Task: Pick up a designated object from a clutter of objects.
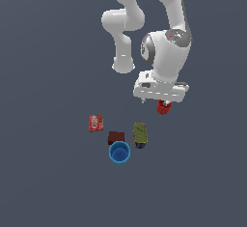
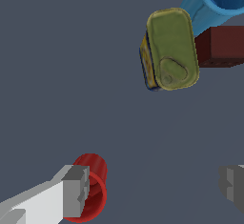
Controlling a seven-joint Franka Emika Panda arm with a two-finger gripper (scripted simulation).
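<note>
The designated object, a small red ribbed cup (image 1: 164, 107), stands apart from the clutter of objects, just below my gripper's white hand (image 1: 160, 89) in the exterior view. In the wrist view the red cup (image 2: 95, 185) shows right beside one grey fingertip (image 2: 75, 189), partly covered by it. The other fingertip (image 2: 232, 185) is far from the cup. My gripper (image 2: 153, 188) is wide open, and only bare floor lies midway between the fingers. Whether the near finger touches the cup, I cannot tell.
Towards the exterior view's left sit an olive-green can (image 1: 140, 134), a dark brown box (image 1: 116, 137), a blue cup (image 1: 119, 152) and a flat red packet (image 1: 96, 122). The can (image 2: 171, 49), box (image 2: 221, 46) and blue cup (image 2: 214, 1) also show in the wrist view.
</note>
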